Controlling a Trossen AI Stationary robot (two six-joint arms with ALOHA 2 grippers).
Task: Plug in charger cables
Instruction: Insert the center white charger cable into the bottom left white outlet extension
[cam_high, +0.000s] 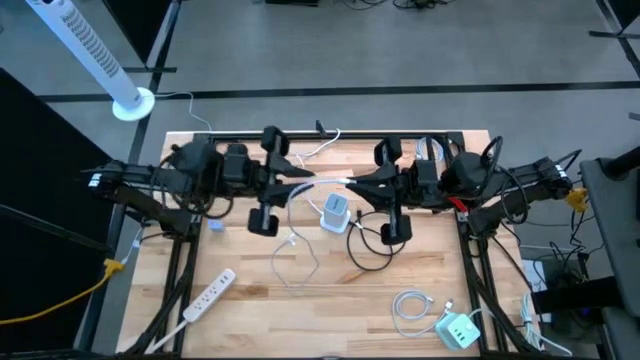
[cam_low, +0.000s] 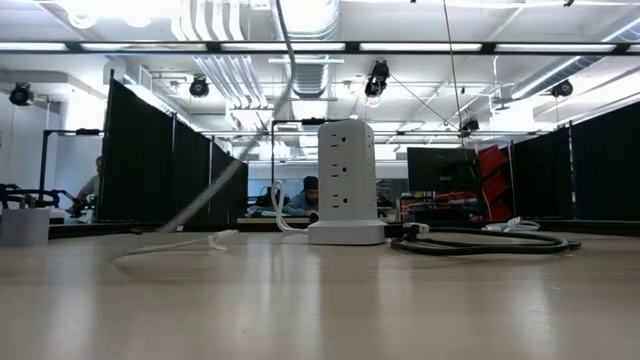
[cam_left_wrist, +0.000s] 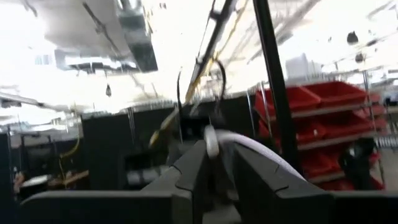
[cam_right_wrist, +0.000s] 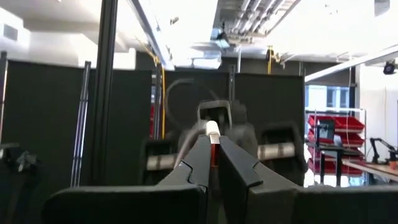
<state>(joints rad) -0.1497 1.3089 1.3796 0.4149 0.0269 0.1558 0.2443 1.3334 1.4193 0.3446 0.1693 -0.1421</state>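
Note:
My two grippers meet above the middle of the table, fingers level and pointing at each other. My left gripper (cam_high: 318, 184) is part open at a white charger cable (cam_high: 292, 215), which hangs down to the table in a loose loop (cam_low: 170, 250). My right gripper (cam_high: 352, 182) is shut on the same cable's small white plug (cam_right_wrist: 212, 129). A white socket tower (cam_high: 335, 213) stands upright on the table just near of the grippers. A black cable (cam_high: 366, 243) lies in a loop to its right. Another white cable (cam_high: 412, 305) lies coiled at the near right. My left gripper has its two fingers part open at the white cable (cam_left_wrist: 211, 140), coming level from the table's left. The cable curves out past the fingertips (cam_left_wrist: 255, 148), lifted clear, and its rest hangs slack to the table. My right gripper pinches the cable's white plug end (cam_right_wrist: 212, 130) between its fingertips, coming level from the table's right. The plug sticks out a little past the fingertips and is clear of the table.
A long white power strip (cam_high: 209, 296) lies at the near left. A boxy white-and-green charger block (cam_high: 458, 329) sits at the near right corner. A black frame rail (cam_high: 330, 136) runs along the far edge. People sit in the room beyond the table (cam_low: 305, 195).

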